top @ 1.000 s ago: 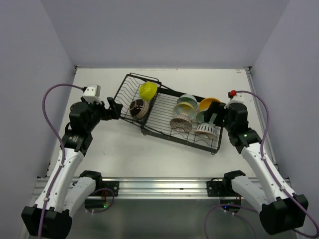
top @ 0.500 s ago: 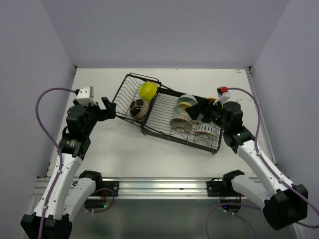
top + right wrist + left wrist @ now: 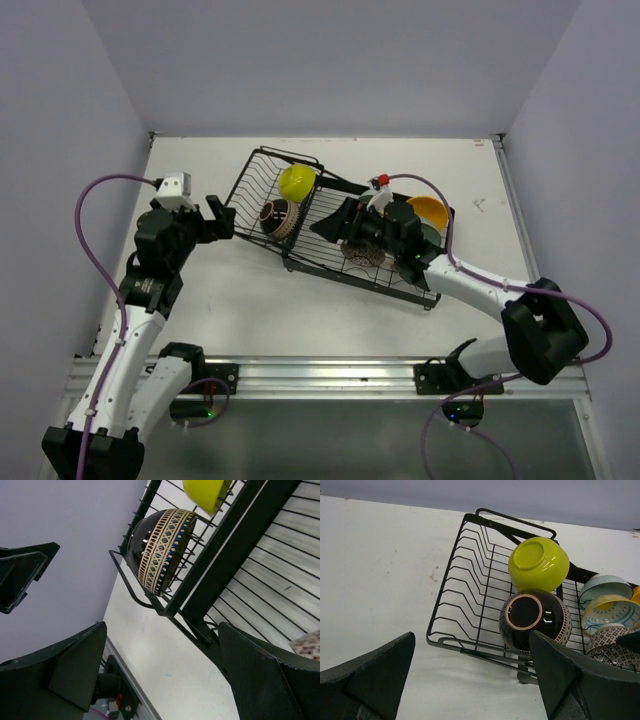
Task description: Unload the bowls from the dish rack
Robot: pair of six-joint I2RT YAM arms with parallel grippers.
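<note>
The black wire dish rack [image 3: 330, 265] lies slantwise on the white table. Its basket section holds a yellow-green bowl [image 3: 297, 182] [image 3: 538, 563] and a dark brown striped bowl [image 3: 277, 216] [image 3: 535, 619] [image 3: 162, 550], both tipped on their sides. My left gripper [image 3: 222, 215] [image 3: 472, 680] hangs open just left of the basket, holding nothing. My right gripper [image 3: 335, 222] [image 3: 162, 670] is open over the flat section, pointing at the dark bowl. An orange-yellow bowl [image 3: 428, 211] and a brown-patterned bowl [image 3: 363, 255] show beside the right arm. The left wrist view adds a pale teal bowl [image 3: 605, 586] and a yellow bowl [image 3: 610, 612] with a blue pattern inside.
The right forearm lies across the rack's flat section and hides some of what stands there. Bare white table [image 3: 250, 300] runs along the rack's near side. Grey walls close the left, back and right. A metal rail [image 3: 320, 375] carries the arm bases at the front.
My right arm has swung left across the flat section, from the rack's right end to near the basket section. My left gripper drew back slightly to the left. Both grippers stayed open.
</note>
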